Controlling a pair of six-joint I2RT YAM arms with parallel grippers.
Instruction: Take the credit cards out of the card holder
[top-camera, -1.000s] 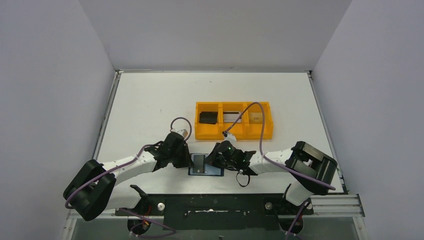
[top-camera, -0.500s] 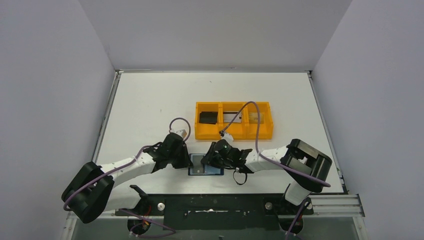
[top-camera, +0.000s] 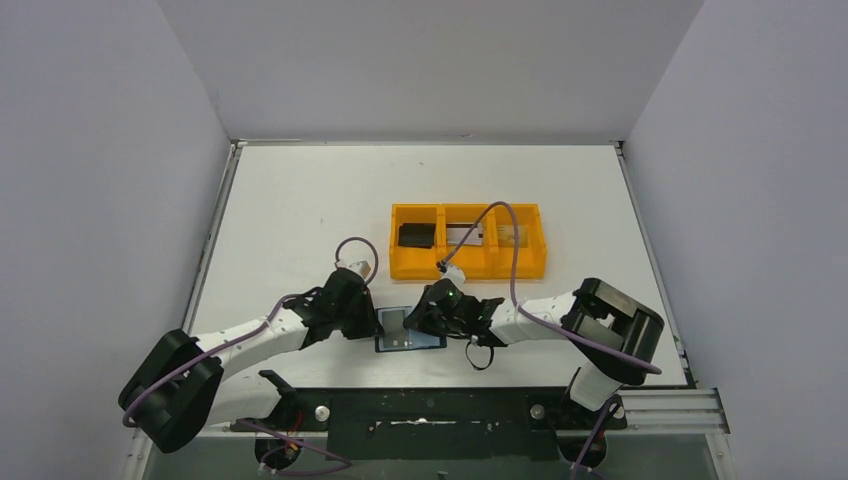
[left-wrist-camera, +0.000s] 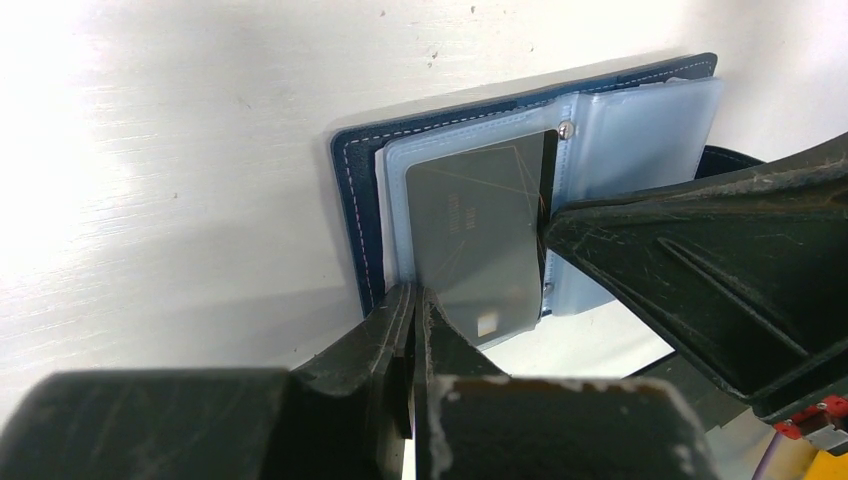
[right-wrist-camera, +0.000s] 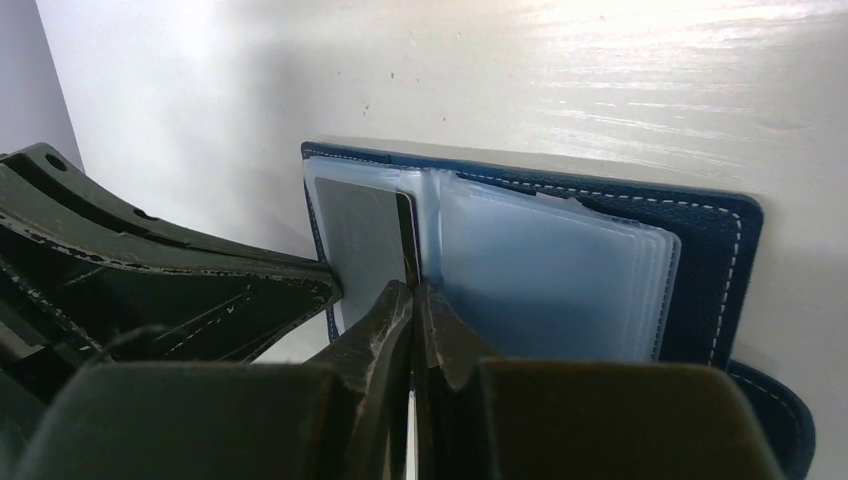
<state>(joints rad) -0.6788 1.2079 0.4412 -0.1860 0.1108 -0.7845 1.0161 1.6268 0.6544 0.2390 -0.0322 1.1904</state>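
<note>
The card holder (top-camera: 432, 341) lies open on the table near the front edge, navy with blue-grey pockets (right-wrist-camera: 550, 270). A grey credit card (left-wrist-camera: 470, 240) sits askew in its left pocket, lying within the wallet's edges (left-wrist-camera: 350, 190). My left gripper (left-wrist-camera: 415, 295) is shut, tips pressing on the outer edge of that pocket beside the card. From the opposite side my right gripper (right-wrist-camera: 412, 290) is shut where the card's inner edge (right-wrist-camera: 405, 235) runs between its tips, by the spine. In the top view both grippers, left (top-camera: 378, 322) and right (top-camera: 412, 318), meet over the wallet.
An orange three-compartment tray (top-camera: 467, 268) stands just behind the wallet, holding a black card (top-camera: 416, 235), a silver one (top-camera: 462, 235) and a tan one (top-camera: 512, 235). The wallet's closing tab (right-wrist-camera: 775, 420) sticks out on its right side.
My right gripper has shifted slightly left across the wallet onto the card's edge. The left arm has settled a little lower and leftward, its gripper staying at the wallet's left edge.
</note>
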